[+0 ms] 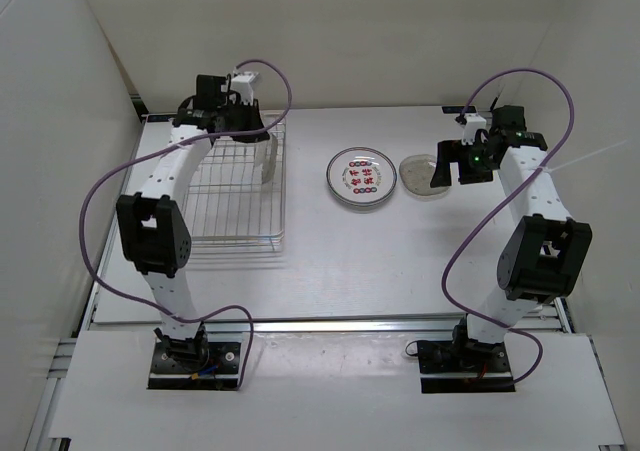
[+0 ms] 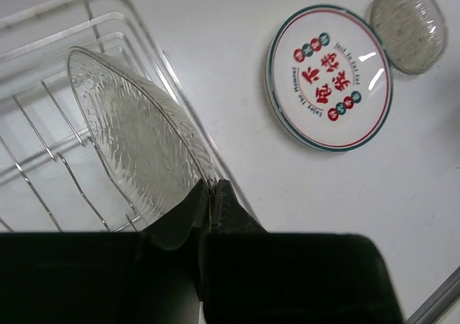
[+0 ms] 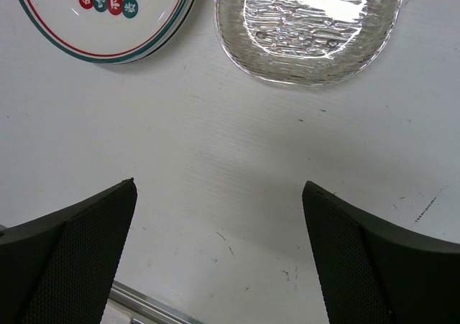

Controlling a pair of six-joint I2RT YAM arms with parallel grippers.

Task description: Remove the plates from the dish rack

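Left gripper (image 2: pixel 210 195) clenched on the rim of clear glass plate (image 2: pixel 136 130), which stands on edge at right side of dish rack (image 1: pixel 232 237). Best lifted straight up, clearing the rack before swinging right toward printed plate (image 1: pixel 360 179). Right gripper (image 3: pixel 219 187) spread wide, empty.

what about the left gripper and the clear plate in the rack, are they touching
Touching. The left wrist view shows the left gripper shut on the lower rim of the clear plate, which stands on edge in the dish rack.
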